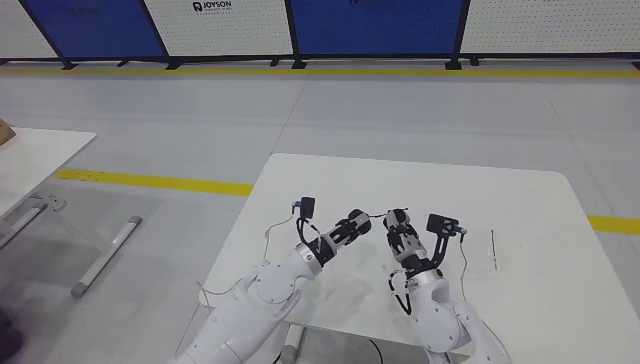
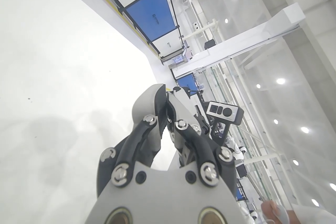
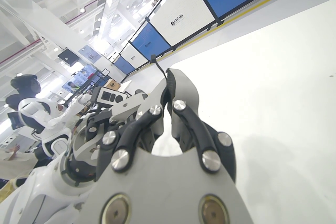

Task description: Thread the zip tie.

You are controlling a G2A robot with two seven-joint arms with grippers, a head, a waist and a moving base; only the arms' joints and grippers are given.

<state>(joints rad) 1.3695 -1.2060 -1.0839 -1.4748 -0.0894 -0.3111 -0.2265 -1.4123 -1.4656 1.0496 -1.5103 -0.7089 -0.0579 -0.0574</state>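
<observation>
Right wrist view, zip tie [image 3: 159,68] between fingers [image 3: 185,86]

thin black zip tie [image 3: 158,67] (head at free end) between the right gripper's [image 3: 168,78] closed fingertips

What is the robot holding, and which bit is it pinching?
The right gripper pinches the black zip tie on its strap, just behind the head, which sticks out beyond it.
</observation>
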